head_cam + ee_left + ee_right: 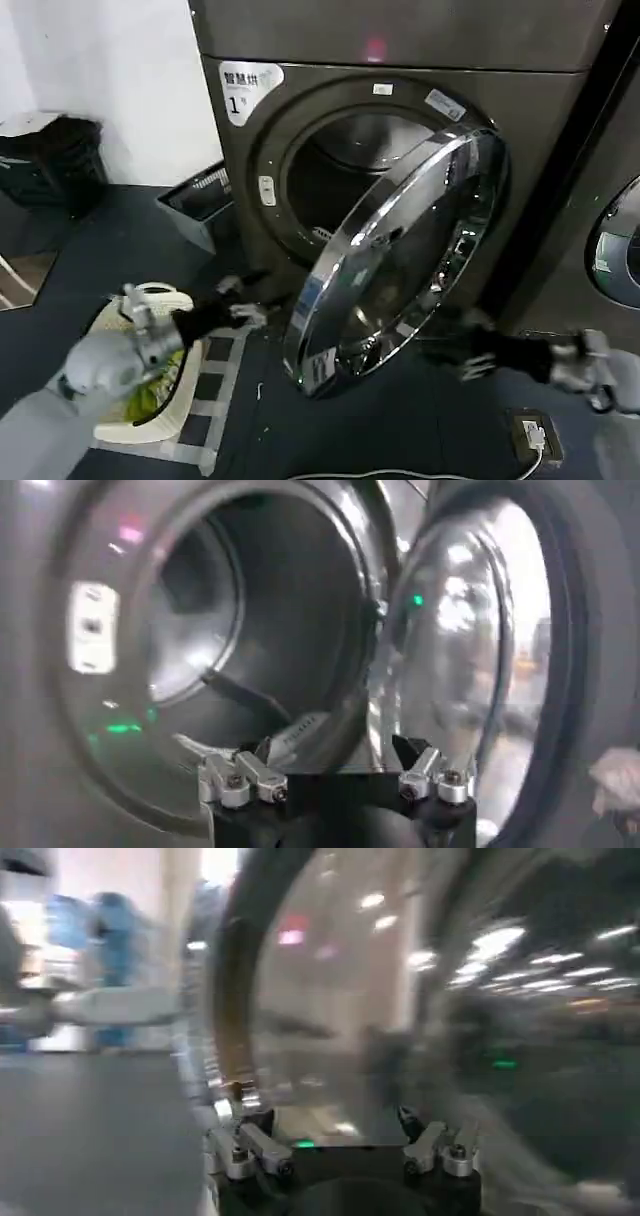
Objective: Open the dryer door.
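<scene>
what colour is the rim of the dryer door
Shiny chrome silver around dark tinted glass on the dryer door; clearest in the head view.

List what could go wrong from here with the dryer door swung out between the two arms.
1. The dryer door hangs part open with nothing holding it; it could swing back toward the drum opening.
2. The right pincer sits open close by the door's lower rim, so a careless move might knock the chrome or glass.
3. The left pincer, also open, is low near the laundry basket, which could snag the arm.
</scene>
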Robot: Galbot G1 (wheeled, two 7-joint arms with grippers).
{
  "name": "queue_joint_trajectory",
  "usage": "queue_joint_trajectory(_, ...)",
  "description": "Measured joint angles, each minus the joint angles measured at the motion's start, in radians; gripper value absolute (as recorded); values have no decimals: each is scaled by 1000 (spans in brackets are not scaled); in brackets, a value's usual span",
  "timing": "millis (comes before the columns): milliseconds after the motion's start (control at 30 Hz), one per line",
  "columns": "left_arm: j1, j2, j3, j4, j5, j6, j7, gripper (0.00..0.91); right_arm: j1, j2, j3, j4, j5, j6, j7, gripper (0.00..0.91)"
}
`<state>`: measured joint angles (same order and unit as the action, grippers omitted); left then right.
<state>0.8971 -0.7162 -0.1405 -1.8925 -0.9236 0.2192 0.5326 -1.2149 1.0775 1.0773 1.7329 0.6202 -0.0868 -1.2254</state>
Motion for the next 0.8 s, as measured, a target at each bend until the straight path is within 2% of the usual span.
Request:
queue_joint_trajectory(100,-16,-6,41,-7,-21,-2,15,907,-39,20,88,43,24,-8,124,907)
queue_joint_trajectory(133,-23,-9,55,-6,-20,-7,20,907,-56,30,119,63,48,-16,190,907)
queue_joint_trajectory(200,-37,-14,86,-3,-13,-21,23,907,-80,42,169,99,95,-1,309,907)
queue_joint_trajectory(400,-94,-25,201,-14,18,-60,29,907,-141,55,311,191,143,-22,633,907)
queue_joint_trajectory(500,-122,-34,253,-15,55,-81,35,907,-160,43,379,212,131,-47,770,907)
queue_joint_trajectory(567,-140,-43,288,-15,56,-94,35,907,-173,43,419,230,87,-73,858,907)
queue_joint_trajectory(700,-179,-61,357,-16,32,-112,19,907,-192,44,484,244,39,-108,981,907)
queue_joint_trajectory(800,-222,-77,422,-8,26,-116,8,907,-209,36,536,244,36,-149,1028,907)
